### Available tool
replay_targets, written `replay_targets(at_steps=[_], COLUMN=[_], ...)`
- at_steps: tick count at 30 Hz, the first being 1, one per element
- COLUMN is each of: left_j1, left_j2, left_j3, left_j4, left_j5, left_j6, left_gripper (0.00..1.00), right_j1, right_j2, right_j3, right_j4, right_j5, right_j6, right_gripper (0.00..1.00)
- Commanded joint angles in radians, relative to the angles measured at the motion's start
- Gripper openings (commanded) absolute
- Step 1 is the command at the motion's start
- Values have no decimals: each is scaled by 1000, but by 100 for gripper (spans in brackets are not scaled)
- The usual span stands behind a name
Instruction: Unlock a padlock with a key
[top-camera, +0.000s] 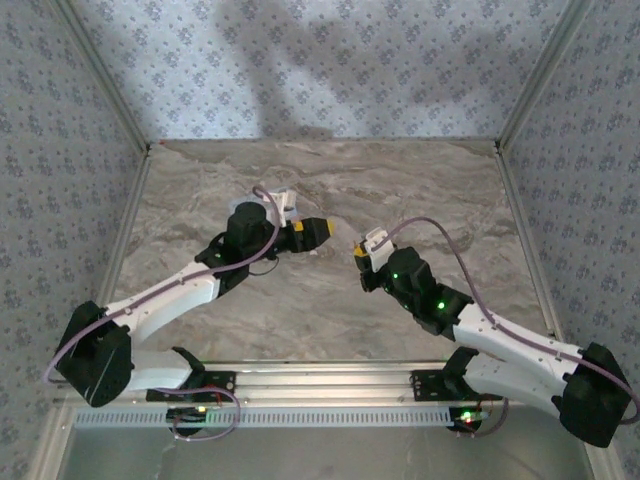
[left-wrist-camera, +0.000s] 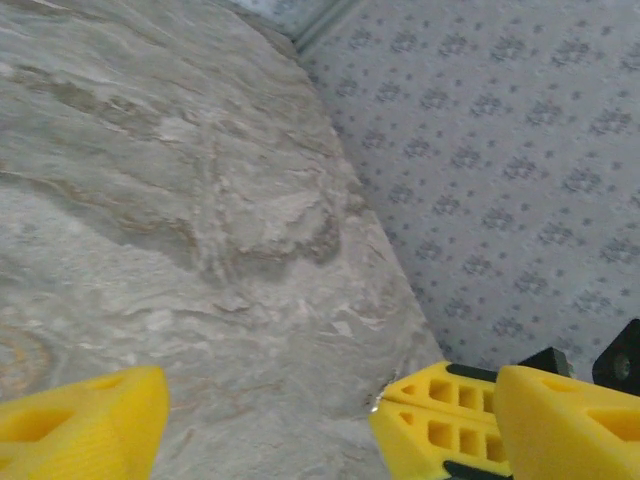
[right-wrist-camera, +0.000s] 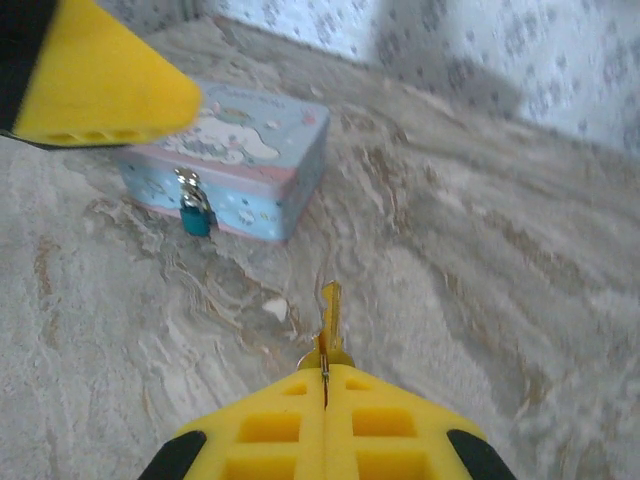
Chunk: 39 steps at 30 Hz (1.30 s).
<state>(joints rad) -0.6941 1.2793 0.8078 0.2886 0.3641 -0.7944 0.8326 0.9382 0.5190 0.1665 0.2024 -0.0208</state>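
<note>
While patterned walls (top-camera: 300, 60) enclose the marbled table (top-camera: 330, 320), the tin (right-wrist-camera: 275, 175) bears a padlock (right-wrist-camera: 195, 218).

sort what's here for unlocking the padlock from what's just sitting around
For the job: small teal padlock, hanging on a metal clasp; brass-coloured key, pinched in the right arm's jaws.
Just there: light-blue rectangular tin with a cartoon figure, which carries that clasp; grey marbled tabletop.

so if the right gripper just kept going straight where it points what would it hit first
Likely the tin, at its right end, met by the key in the right gripper. The padlock hangs left of that line. Depth is unclear, so it could graze past onto the table.
</note>
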Motion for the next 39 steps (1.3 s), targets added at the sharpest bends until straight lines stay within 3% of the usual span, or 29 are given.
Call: replay_targets(at_steps=[1, 6, 32, 38, 39], left_j1=[-17, -31, -77, -80, -80], left_j2=[25, 50, 133, 124, 119], left_j3=[42, 55, 112, 111, 110], left_j4=[54, 72, 52, 47, 45], left_j5=[70, 91, 132, 112, 105], left_j6=[15, 10, 56, 59, 62], left_gripper=[80, 76, 27, 2, 0], right_j1=[9, 9, 10, 5, 1], right_j2=[-12, -9, 10, 8, 5], right_j3=[-19, -29, 32, 34, 34], right_j4=[117, 143, 149, 125, 113], right_j5=[-58, -61, -93, -92, -95], right_j6=[-180, -300, -218, -198, -187], right_gripper=[0, 0, 0, 0, 4])
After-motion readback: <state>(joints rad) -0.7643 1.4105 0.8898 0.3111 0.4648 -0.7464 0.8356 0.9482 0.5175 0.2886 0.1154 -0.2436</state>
